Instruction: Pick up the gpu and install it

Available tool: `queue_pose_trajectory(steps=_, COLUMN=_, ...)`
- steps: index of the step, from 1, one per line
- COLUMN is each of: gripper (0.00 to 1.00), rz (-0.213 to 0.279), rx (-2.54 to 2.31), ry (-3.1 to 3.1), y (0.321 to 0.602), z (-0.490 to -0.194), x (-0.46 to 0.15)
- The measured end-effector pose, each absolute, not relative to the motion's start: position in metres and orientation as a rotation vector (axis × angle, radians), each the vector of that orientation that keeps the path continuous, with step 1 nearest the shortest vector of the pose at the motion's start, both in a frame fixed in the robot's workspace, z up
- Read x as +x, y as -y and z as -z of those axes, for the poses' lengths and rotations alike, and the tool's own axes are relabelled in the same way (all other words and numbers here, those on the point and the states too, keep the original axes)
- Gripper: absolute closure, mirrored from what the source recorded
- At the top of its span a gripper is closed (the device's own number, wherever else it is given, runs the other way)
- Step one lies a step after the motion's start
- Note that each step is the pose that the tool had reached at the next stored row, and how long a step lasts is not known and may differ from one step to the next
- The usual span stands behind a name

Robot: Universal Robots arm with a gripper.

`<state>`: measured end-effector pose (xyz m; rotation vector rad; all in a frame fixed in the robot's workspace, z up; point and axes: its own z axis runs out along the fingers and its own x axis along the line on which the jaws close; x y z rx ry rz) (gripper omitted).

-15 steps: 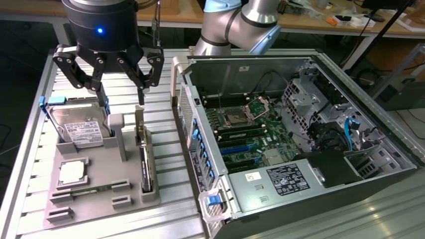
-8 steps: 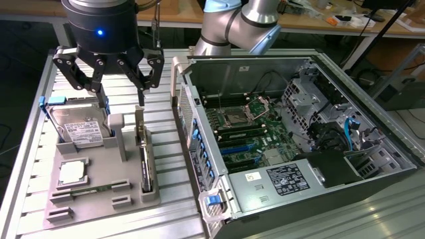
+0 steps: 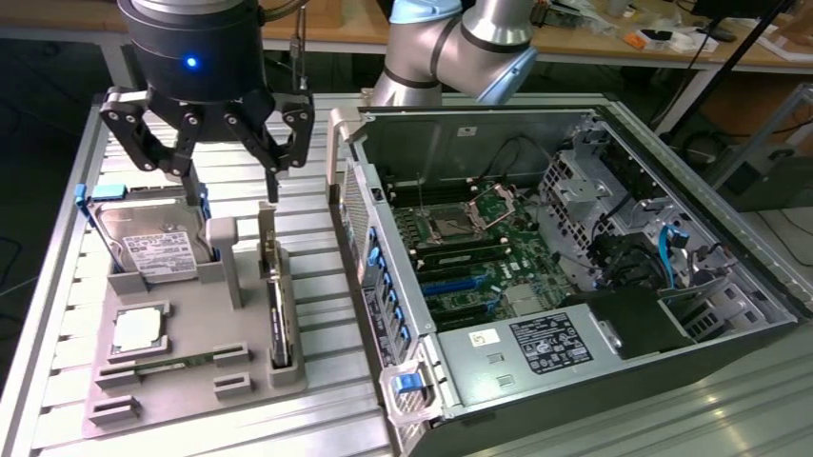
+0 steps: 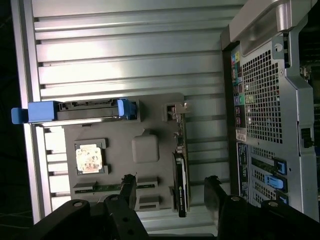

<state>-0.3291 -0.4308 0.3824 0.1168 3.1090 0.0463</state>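
Tool (image 3: 235, 195): open, jaws spread wide and empty, hovering over the far end of the grey holder tray (image 3: 190, 386).
Gpu (image 3: 277, 309): standing on edge in the slot on the tray's exterior-view right side, below the tool, not touched.
Hard drive (image 3: 152, 246): in the tray, on the exterior view's left of the gpu.
Computer case (image 3: 711, 314): open, on the worktop (image 3: 324, 405) just beside the tray, on the exterior view's right.

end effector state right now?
End effector: open, holding nothing, above the thin green circuit card with black fan.

gpu (image 3: 278, 319) in tray (image 3: 190, 381) beside case (image 3: 483, 113)
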Motion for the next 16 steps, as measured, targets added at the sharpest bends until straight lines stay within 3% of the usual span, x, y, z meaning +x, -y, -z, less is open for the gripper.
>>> queue_pose_trajectory(steps=3, gripper=0.20, rz=-0.046, rx=0.117, ry=-3.109, y=0.4308, z=-0.3824, x=-0.3291)
queue_pose_trajectory(steps=6, gripper=0.22, rz=-0.046, rx=0.117, ry=-3.109, y=0.4308, z=-0.3824, x=-0.3291)
queue_pose_trajectory(steps=9, gripper=0.41, rz=-0.046, rx=0.117, ry=-3.109, y=0.4308, z=-0.3824, x=-0.3291)
queue_pose_trajectory(steps=12, gripper=0.47, rz=-0.046, rx=0.117, ry=-3.109, y=0.4308, z=-0.3824, x=-0.3291)
queue_pose_trajectory(steps=13, gripper=0.53, rz=-0.046, rx=0.117, ry=-3.109, y=0.4308, z=-0.3824, x=-0.3291)
queue_pose_trajectory(steps=16, gripper=0.53, rz=-0.046, rx=0.117, ry=-3.109, y=0.4312, z=-0.3822, x=-0.3268)
